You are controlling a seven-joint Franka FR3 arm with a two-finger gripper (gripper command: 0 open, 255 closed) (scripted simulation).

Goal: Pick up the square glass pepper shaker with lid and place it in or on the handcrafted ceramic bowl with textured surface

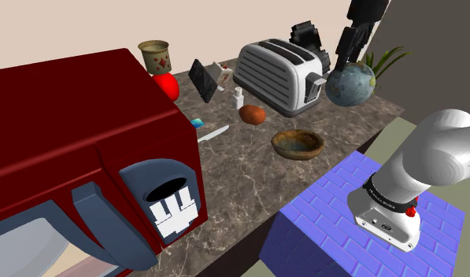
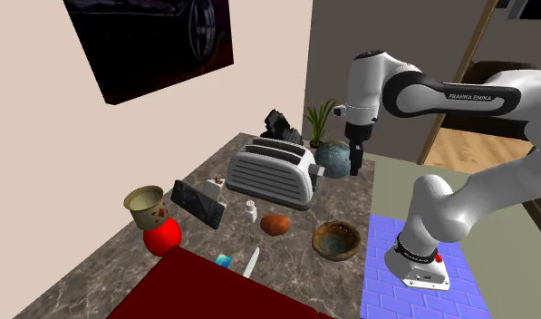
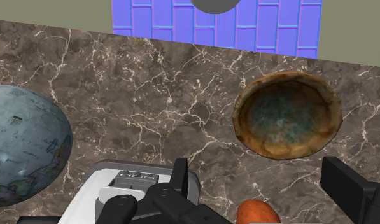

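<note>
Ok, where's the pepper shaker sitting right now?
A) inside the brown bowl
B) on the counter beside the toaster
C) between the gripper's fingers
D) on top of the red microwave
B: the small white shaker stands on the marble counter next to the toaster, while the bowl is empty and the open gripper holds nothing.

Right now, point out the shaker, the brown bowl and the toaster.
shaker [image 1: 239,100]: shoulder view, its white body.
brown bowl [image 1: 297,144]: shoulder view, bare inside.
toaster [image 1: 268,79]: shoulder view, its side.

Bright, even light throughout; soft gloss on the toaster [image 1: 276,75] and the red microwave [image 1: 75,130]
</note>
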